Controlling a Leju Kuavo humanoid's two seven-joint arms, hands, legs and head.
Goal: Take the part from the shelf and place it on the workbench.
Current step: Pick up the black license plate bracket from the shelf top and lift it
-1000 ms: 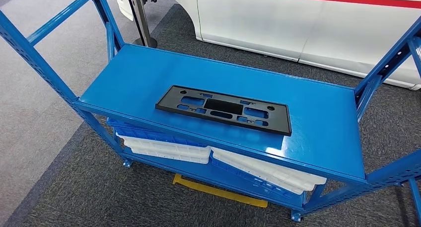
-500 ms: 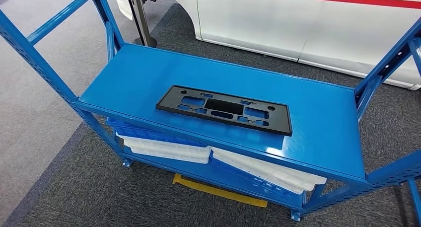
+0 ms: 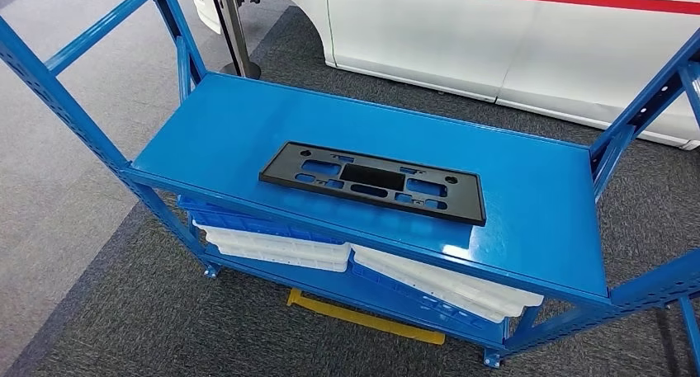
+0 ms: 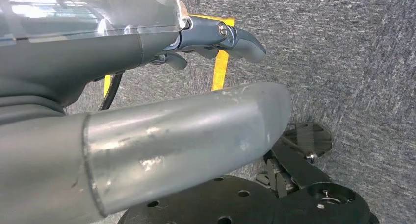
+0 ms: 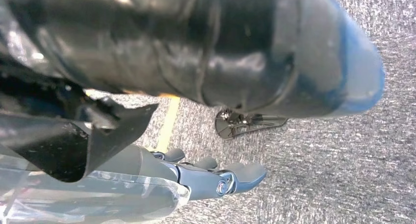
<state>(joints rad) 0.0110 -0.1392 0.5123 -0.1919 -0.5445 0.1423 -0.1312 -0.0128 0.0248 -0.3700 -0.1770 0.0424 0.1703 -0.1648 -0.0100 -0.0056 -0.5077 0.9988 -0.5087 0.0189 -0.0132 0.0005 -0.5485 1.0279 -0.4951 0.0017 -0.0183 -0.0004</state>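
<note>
Black part (image 3: 372,182) flat on shelf (image 3: 528,204); left hand (image 4: 211,37), right hand (image 5: 216,177) empty, fingers apart, over carpet.

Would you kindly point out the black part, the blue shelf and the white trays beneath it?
black part (image 3: 371,181), head view, its central solid panel.
blue shelf (image 3: 528,195), head view, bare top surface.
white trays (image 3: 276,248), head view, left stack's side.

I seem to stand in a car workshop or assembly hall: a blue steel shelf (image 3: 536,204) on grey carpet (image 3: 124,311), white and blue trays (image 3: 281,245) stacked beneath, a white car body (image 3: 495,39) beyond its far edge.
</note>
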